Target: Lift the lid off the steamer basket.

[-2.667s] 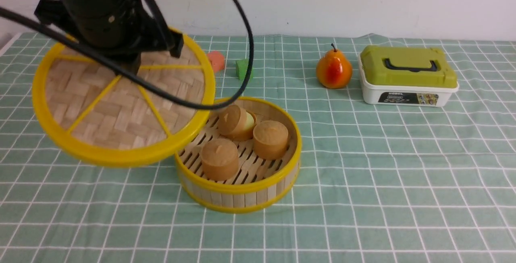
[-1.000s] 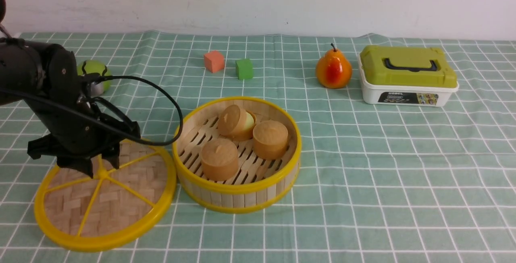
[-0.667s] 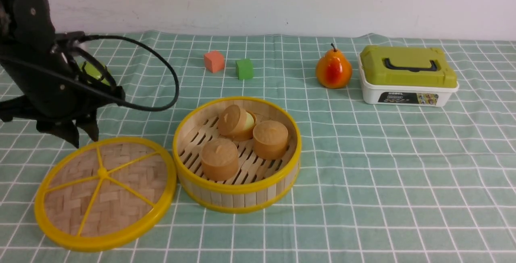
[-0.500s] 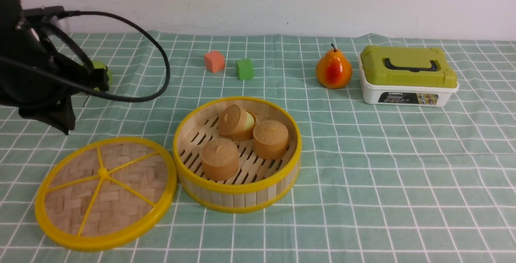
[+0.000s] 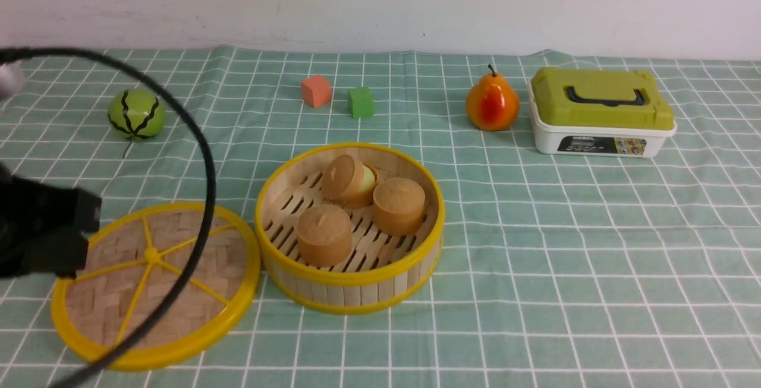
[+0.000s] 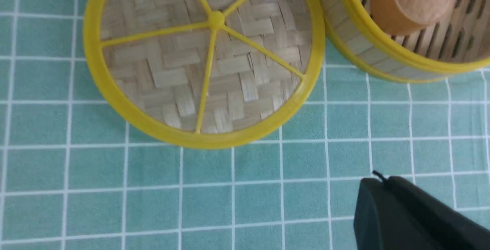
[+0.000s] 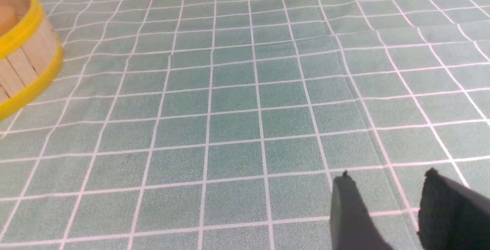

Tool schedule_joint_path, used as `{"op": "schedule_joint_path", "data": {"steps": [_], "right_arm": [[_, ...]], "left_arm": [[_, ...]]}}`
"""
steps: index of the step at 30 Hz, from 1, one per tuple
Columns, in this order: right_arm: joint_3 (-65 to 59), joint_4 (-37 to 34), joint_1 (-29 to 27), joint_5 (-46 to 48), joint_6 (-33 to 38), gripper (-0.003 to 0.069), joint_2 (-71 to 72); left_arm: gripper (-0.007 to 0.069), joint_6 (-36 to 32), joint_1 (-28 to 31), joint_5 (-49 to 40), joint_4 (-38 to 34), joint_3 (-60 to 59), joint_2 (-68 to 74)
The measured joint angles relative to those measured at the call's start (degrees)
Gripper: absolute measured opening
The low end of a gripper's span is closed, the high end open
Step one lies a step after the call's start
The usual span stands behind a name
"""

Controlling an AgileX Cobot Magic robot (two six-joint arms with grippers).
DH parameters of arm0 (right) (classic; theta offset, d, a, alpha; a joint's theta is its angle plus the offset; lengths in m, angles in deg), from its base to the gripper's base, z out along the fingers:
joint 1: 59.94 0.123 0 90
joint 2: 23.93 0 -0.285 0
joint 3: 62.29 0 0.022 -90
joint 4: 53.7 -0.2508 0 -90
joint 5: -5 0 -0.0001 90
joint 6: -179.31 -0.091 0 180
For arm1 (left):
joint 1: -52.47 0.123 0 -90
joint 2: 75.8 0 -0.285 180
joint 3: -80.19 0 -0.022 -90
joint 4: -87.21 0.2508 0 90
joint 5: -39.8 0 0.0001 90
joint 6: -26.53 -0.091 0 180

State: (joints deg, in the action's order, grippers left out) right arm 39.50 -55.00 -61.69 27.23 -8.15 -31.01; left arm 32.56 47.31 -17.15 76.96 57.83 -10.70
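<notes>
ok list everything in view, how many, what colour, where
lid: 1, woven bamboo with yellow rim and spokes, flat on the cloth, left of the basket
steamer basket: 1, pale bamboo with yellow rims, left of centre
buns: 3, brown, in the basket, rear one tipped open
watermelon: 1, green with dark stripes, back left
blocks: 2, one coral, one green, behind the basket
pear: 1, orange-red, back, right of the blocks
box: 1, white with olive-green lid, back right
cloth: 1, green with white grid, under everything
left tool: 1, black, shut
right tool: 1, dark, open
</notes>
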Motion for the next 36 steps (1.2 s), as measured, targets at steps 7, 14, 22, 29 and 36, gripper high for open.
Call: {"op": "schedule_joint_path", "data": {"steps": [7, 14, 22, 29, 36], "right_arm": [[0.0, 0.0, 0.0, 0.0, 0.0, 0.0242, 0.0], [0.0, 0.0, 0.0, 0.0, 0.0, 0.0242, 0.0], [0.0, 0.0, 0.0, 0.0, 0.0, 0.0242, 0.0], [0.0, 0.0, 0.0, 0.0, 0.0, 0.0242, 0.0], [0.0, 0.0, 0.0, 0.0, 0.0, 0.0242, 0.0]], "left_arm": [[-0.0013, 0.0, 0.0, 15.8, -5.0, -22.4, -23.1], [-0.0013, 0.0, 0.0, 20.1, -7.4, -29.3, -37.2], [-0.0013, 0.0, 0.0, 20.3, -7.3, -29.7, -40.8], [-0.0013, 0.0, 0.0, 20.3, -7.3, -29.8, -40.8], [-0.0012, -0.3, 0.0, 20.3, -7.1, -29.8, -40.8]]}}
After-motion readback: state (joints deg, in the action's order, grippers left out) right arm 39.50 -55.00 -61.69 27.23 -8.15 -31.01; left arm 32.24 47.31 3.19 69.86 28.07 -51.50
